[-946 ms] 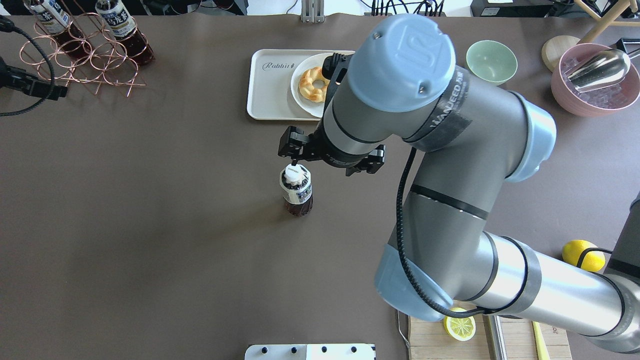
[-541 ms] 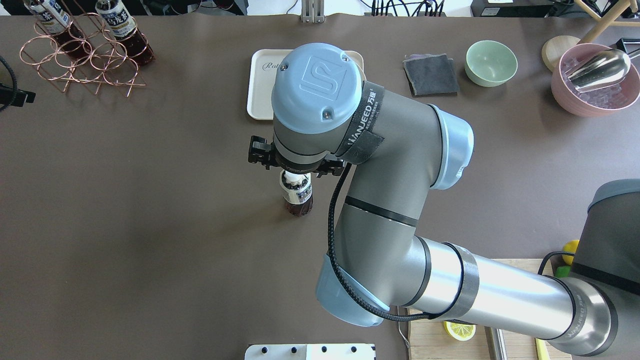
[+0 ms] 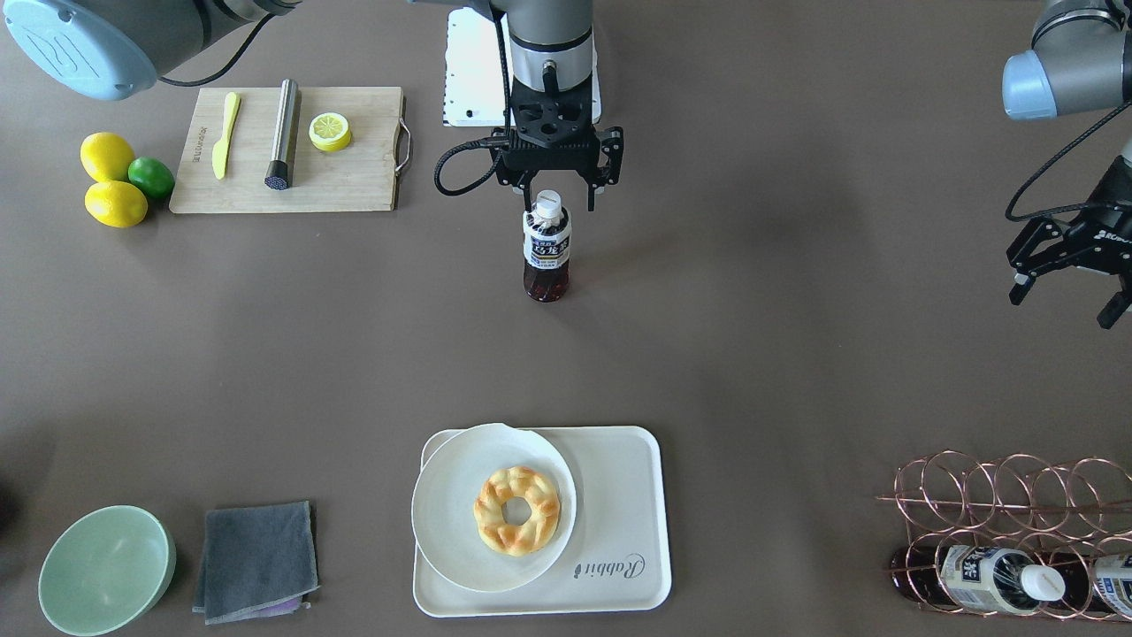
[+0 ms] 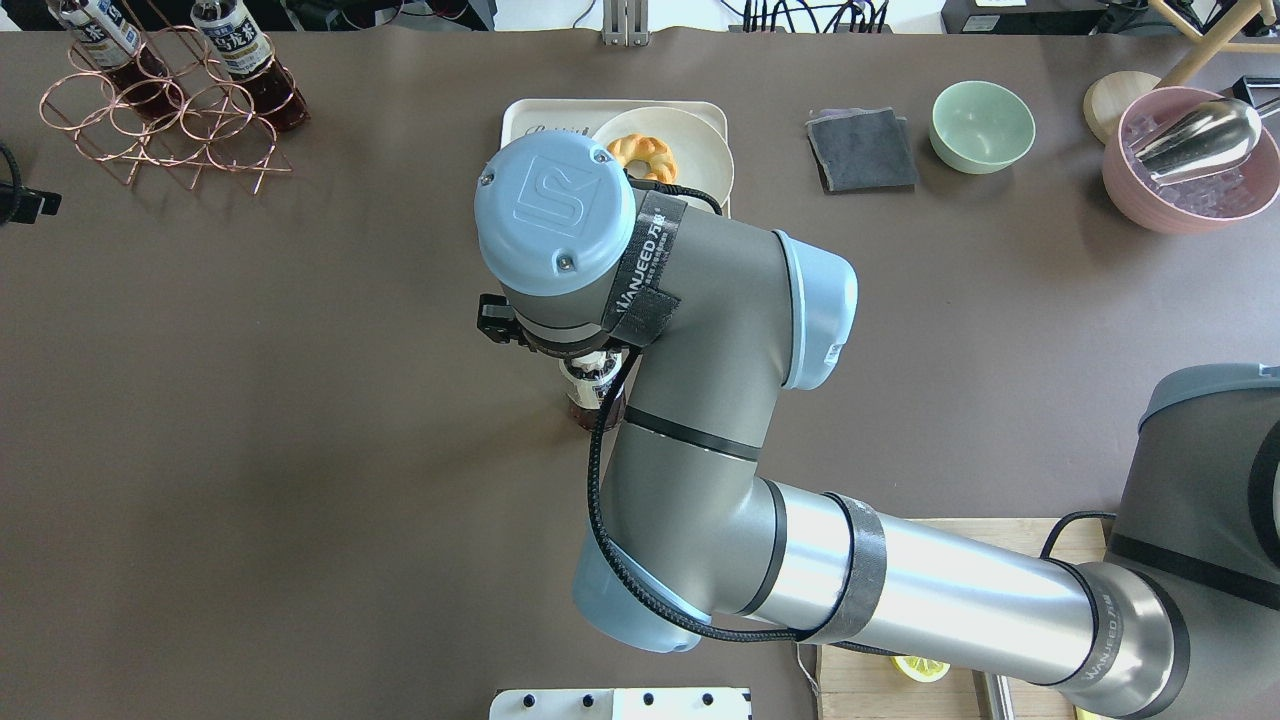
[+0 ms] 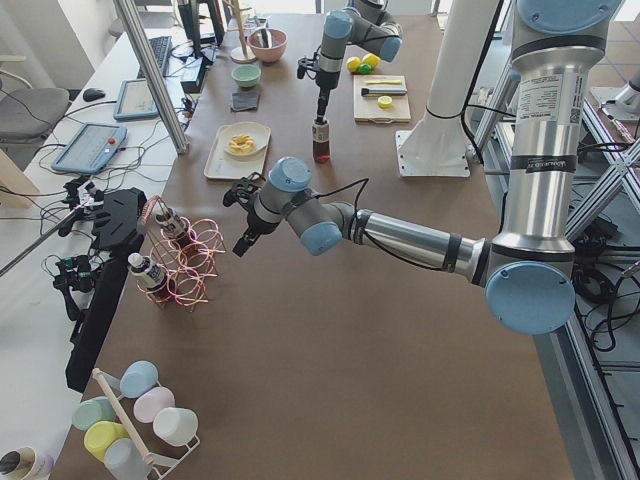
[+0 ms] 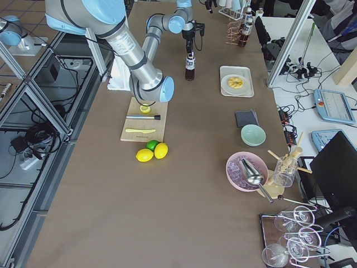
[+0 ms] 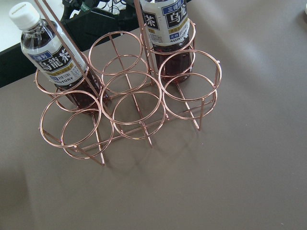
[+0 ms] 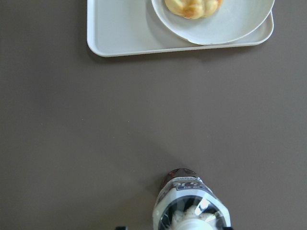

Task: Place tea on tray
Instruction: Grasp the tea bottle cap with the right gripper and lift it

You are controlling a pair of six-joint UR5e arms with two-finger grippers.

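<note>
The tea point(image 3: 546, 252), a small bottle of dark reddish liquid with a white cap, stands upright on the brown table near its middle. My right gripper point(image 3: 561, 202) hangs right over the cap, open, its fingers point(image 3: 591, 196) on either side of the cap and apart from it. In the overhead view my arm hides part of the tea point(image 4: 588, 405). It shows at the bottom of the right wrist view point(image 8: 192, 208). The cream tray point(image 3: 619, 540) with "Rabbit" print lies further out, and the right wrist view shows it too point(image 8: 120, 28). My left gripper point(image 3: 1064, 305) is open and empty near the bottle rack.
A white plate point(image 3: 447, 522) with a ring pastry point(image 3: 517, 510) fills the tray's half nearer the cloth. A copper rack point(image 7: 129, 96) holds two look-alike bottles point(image 7: 48, 52). A cutting board point(image 3: 354, 181), lemons point(image 3: 115, 203), green bowl point(image 3: 106, 566) and grey cloth point(image 3: 256, 557) lie on my right.
My right arm has swung left in the overhead view, carrying the open gripper down over the bottle's cap. My left gripper has drawn back to the left edge.
</note>
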